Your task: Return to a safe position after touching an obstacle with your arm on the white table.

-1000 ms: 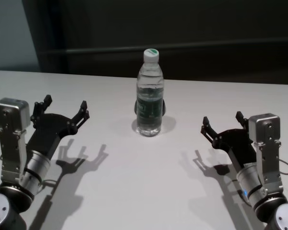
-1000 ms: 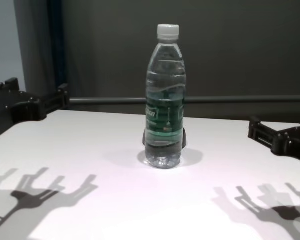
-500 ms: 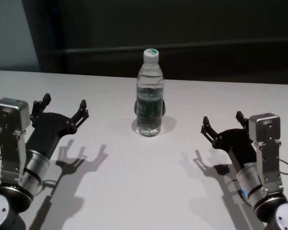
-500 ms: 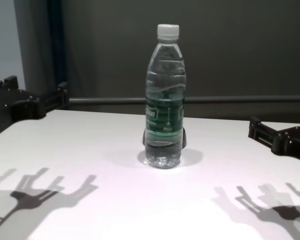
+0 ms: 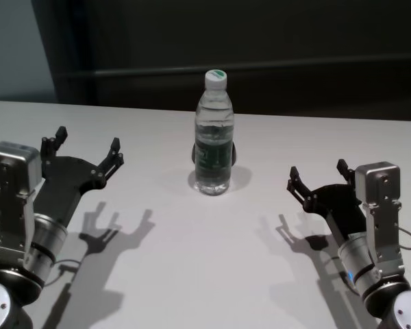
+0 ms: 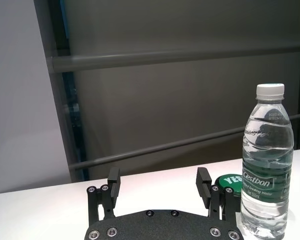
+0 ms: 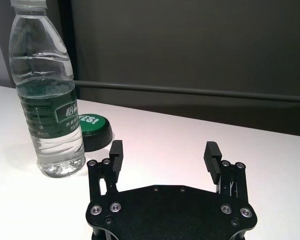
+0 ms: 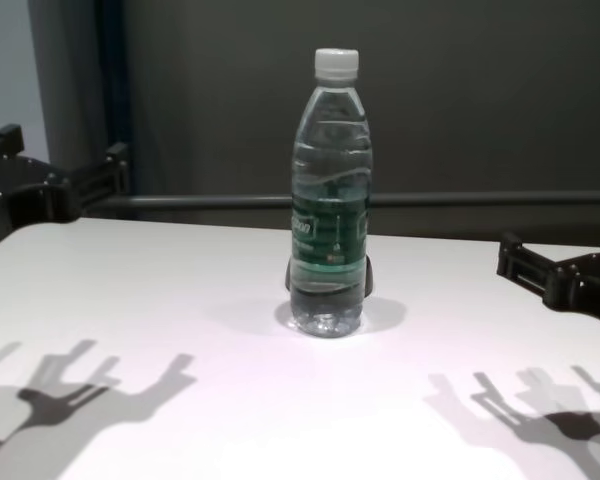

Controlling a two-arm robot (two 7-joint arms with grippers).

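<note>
The obstacle, a clear water bottle (image 5: pixel 214 137) with a white cap and dark green label, stands upright mid-table on the white table (image 5: pixel 192 260). It also shows in the chest view (image 8: pixel 330 200), the left wrist view (image 6: pixel 267 170) and the right wrist view (image 7: pixel 47 100). My left gripper (image 5: pixel 85 140) is open and empty, raised above the table well to the left of the bottle, not touching it. My right gripper (image 5: pixel 318 169) is open and empty, low over the table to the bottle's right, also apart from it.
A small dark-based green push button (image 7: pixel 92 127) sits right behind the bottle, also seen in the left wrist view (image 6: pixel 229 180). A dark grey wall with a horizontal rail (image 8: pixel 480 198) runs behind the table's far edge.
My left gripper has lifted and drawn a little further left, away from the bottle. The right arm and the bottle have not moved.
</note>
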